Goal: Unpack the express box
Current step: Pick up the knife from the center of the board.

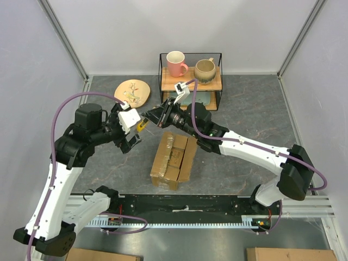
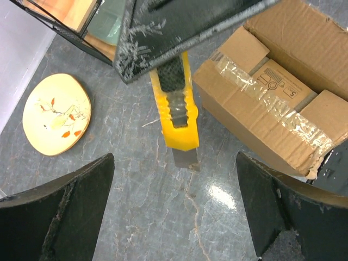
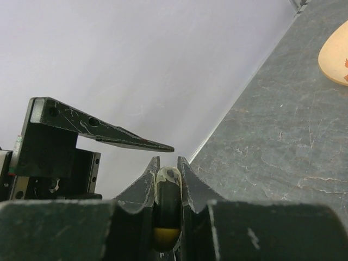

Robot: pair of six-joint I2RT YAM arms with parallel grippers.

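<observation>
**Fig. Knife held off the far-left corner of the box.**

The box (image 1: 174, 159) lay at mid-tabletop (image 1: 250, 114). Its long axis ran near to far, with the near end leaning left. Its top flaps appeared parted along the seam, with a printed packet (image 2: 283, 84) showing in the gap. Clear tape ran along the long side that faced the left wrist camera.

The right fingers (image 3: 144, 185) were closed on the yellow knife (image 2: 176, 109), whose blade end pointed down toward the tabletop. The left fingers (image 2: 65, 206) stood wide apart and empty, one on either side of the blade and below it, touching nothing.

From both sets of fingers the box lay to the near right. The knife hung just off its far-left corner. The right arm reached in across the far end of the box, and the left arm stood clear on the left.

Judged from this, the left fingers needed to draw back leftward before the knife could travel.

Room for moving:
- Bare tabletop lay left of the box and under the blade.
- The rack (image 1: 187, 84) stood close behind the right wrist on the far side.
- The plate (image 1: 132, 92) lay to the far left.
- The arm bases bounded the near edge.
</observation>
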